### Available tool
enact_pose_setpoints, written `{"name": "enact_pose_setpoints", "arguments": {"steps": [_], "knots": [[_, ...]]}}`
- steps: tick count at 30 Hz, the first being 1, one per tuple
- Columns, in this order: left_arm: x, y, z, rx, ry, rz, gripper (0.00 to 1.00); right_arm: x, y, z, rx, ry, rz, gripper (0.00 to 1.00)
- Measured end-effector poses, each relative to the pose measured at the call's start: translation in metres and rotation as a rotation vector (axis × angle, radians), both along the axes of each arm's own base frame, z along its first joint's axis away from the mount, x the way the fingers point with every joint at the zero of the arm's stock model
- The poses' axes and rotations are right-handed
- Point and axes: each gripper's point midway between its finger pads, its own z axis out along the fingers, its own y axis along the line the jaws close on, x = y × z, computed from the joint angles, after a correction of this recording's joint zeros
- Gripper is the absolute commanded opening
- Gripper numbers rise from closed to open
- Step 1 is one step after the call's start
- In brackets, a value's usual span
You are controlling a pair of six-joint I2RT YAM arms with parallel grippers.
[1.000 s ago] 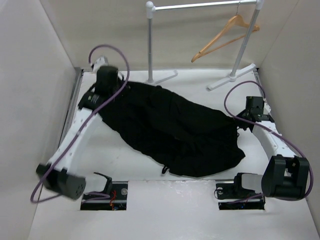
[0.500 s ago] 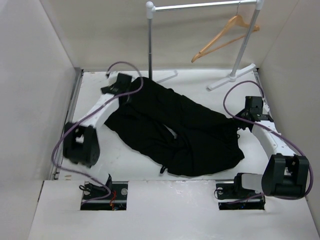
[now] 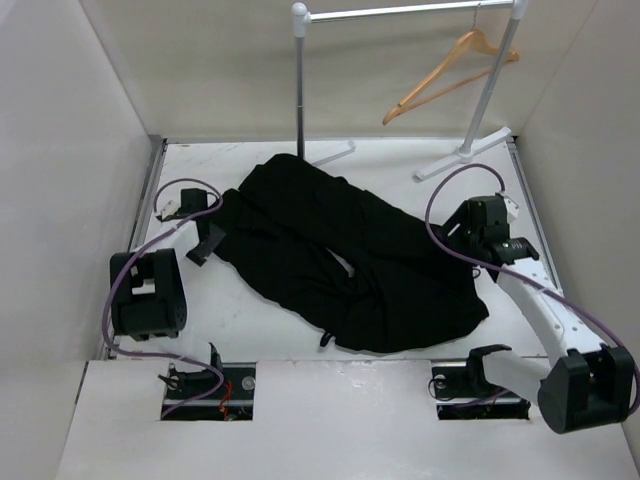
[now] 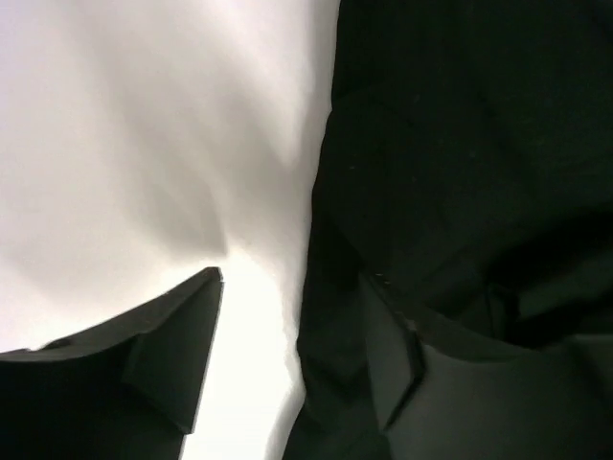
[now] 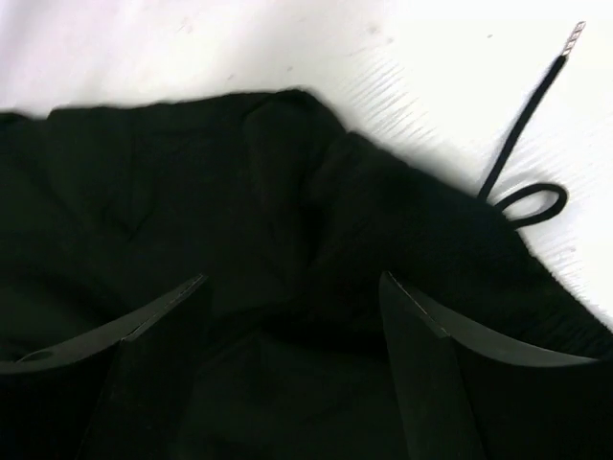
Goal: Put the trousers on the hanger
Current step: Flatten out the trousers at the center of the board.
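Note:
The black trousers [image 3: 340, 260] lie crumpled across the middle of the table, running from far left to near right. The tan wooden hanger [image 3: 450, 72] hangs on the rail at the back right, away from both arms. My left gripper [image 3: 205, 240] sits low at the trousers' left edge. In the left wrist view this gripper [image 4: 292, 278] is open, with bare table and the fabric edge [image 4: 460, 172] between its fingers. My right gripper [image 3: 462, 235] is open over the right end; in its wrist view the gripper [image 5: 292, 279] hovers above dark cloth [image 5: 192, 182] beside a drawstring [image 5: 522, 163].
A grey metal rail stand [image 3: 300, 90] occupies the back of the table, with feet [image 3: 465, 155] spreading forward. White walls close in on the left, right and back. The arm bases [image 3: 210, 385] sit at the near edge.
The left gripper let go of the trousers at the far left and drew back to their left edge. The right gripper opened and shifted left over the cloth.

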Motion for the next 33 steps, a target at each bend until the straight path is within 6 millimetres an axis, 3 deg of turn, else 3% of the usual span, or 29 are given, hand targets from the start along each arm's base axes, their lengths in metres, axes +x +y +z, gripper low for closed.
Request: {"name": "enact_pose_setpoints", "arguments": {"steps": [2,4,7,9,12,16,18,21,23,26,28,30,33], "knots": [[0.005,-0.006,-0.015,-0.035,0.012,0.002,0.27,-0.009,0.008,0.004,-0.004,-0.018,0.032,0.71],[0.016,-0.009,-0.014,-0.058,-0.021,0.008,0.12,-0.021,0.016,0.002,-0.006,-0.017,0.066,0.57],[0.018,-0.006,-0.017,-0.087,-0.044,0.045,0.03,-0.041,0.029,-0.007,-0.012,0.010,0.125,0.28],[0.010,0.007,-0.017,-0.098,-0.069,0.104,0.01,-0.056,0.039,-0.017,-0.013,0.042,0.167,0.23],[-0.037,0.042,-0.018,-0.083,-0.067,0.253,0.00,-0.074,0.052,-0.032,-0.016,0.091,0.222,0.28],[-0.125,0.069,-0.005,-0.014,-0.025,0.439,0.06,-0.092,0.065,-0.046,-0.014,0.149,0.270,0.57],[-0.153,0.071,0.015,0.028,-0.039,0.482,0.24,-0.097,0.070,-0.048,-0.010,0.162,0.286,0.66],[-0.176,0.069,0.045,0.094,-0.056,0.490,0.48,-0.100,0.073,-0.049,-0.006,0.170,0.296,0.71],[-0.174,0.065,0.070,0.118,-0.067,0.460,0.54,-0.103,0.072,-0.050,-0.005,0.177,0.291,0.71],[-0.146,0.056,0.113,0.137,-0.165,0.371,0.54,-0.104,0.062,-0.047,-0.002,0.174,0.245,0.65],[-0.122,0.038,0.130,0.120,-0.215,0.277,0.54,-0.098,0.046,-0.042,0.004,0.155,0.174,0.45],[-0.097,0.013,0.135,0.089,-0.233,0.172,0.55,-0.090,0.029,-0.038,0.009,0.144,0.101,0.27],[-0.059,-0.017,0.120,0.041,-0.188,0.069,0.55,-0.079,0.017,-0.031,0.011,0.142,0.051,0.20]]}}
